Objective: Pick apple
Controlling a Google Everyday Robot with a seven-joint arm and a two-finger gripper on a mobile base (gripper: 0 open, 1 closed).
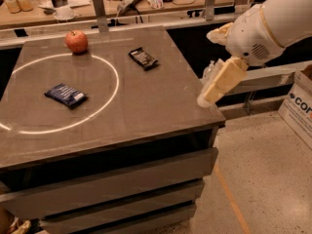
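The apple (76, 41) is small, round and red-orange with a short dark stem. It stands upright near the far left edge of the grey table (146, 101), on the bright ring of light. My gripper (210, 94) hangs from the white arm at the right, by the table's right edge. It is far from the apple, to its right and nearer the front.
A dark blue snack packet (66, 94) lies inside the ring at the left. A dark brown packet (143, 58) lies right of the apple. A cluttered wooden bench (97, 1) runs behind. A cardboard box (300, 104) stands on the floor at the right.
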